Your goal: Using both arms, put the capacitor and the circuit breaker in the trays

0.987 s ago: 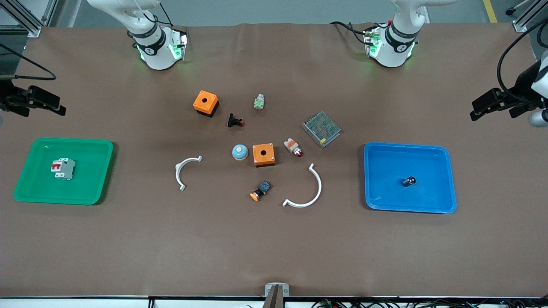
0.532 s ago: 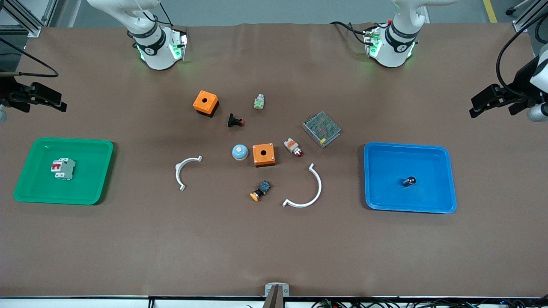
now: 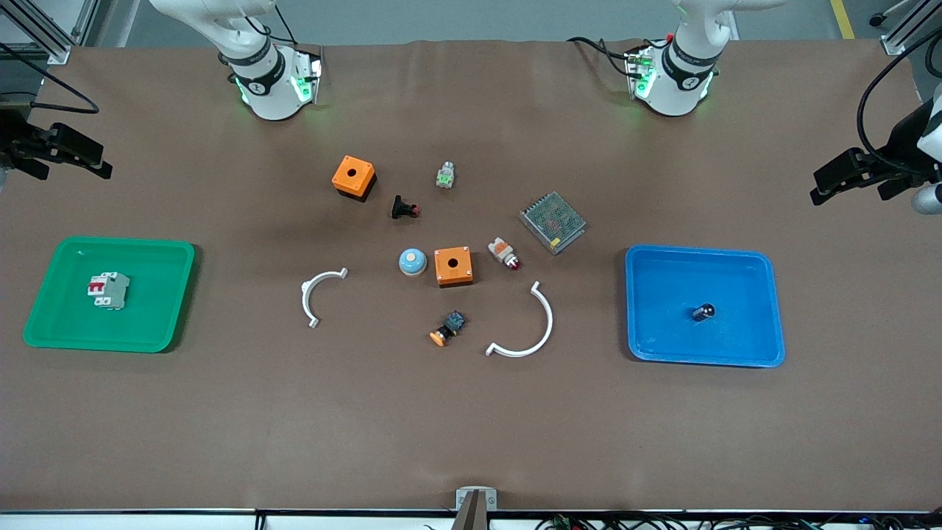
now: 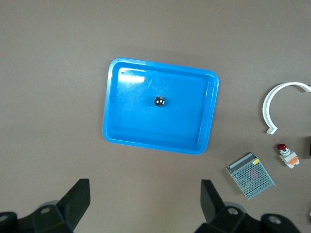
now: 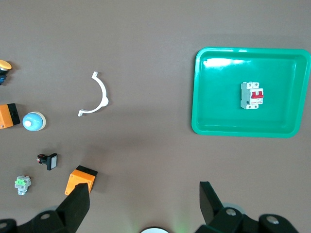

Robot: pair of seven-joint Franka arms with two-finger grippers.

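Circuit breaker [image 3: 108, 290]: you see it lying in the green tray [image 3: 44, 324], red toggles showing, alone there and clear of the rim.
Capacitor [image 3: 703, 312]: you find it inside the blue tray [image 3: 758, 346], its silvery top catching light, clear of all four walls.
Left pincer [image 3: 831, 179]: it hangs high at the left arm's end of the surface [image 3: 471, 427], up off the blue tray; in the left wrist view its fingers [image 4: 77, 196] stand spread wide with nothing between them.
Right pincer [image 3: 70, 154]: it hangs high at the right arm's end, up off the green tray; in the right wrist view its fingers [image 5: 77, 204] stand wide apart and hold nothing.
Between the trays: you have two orange boxes [image 3: 452, 266], a blue dome [image 3: 412, 261], a mesh-covered power unit [image 3: 553, 221], two white curved clips [image 3: 524, 327] and several small buttons.
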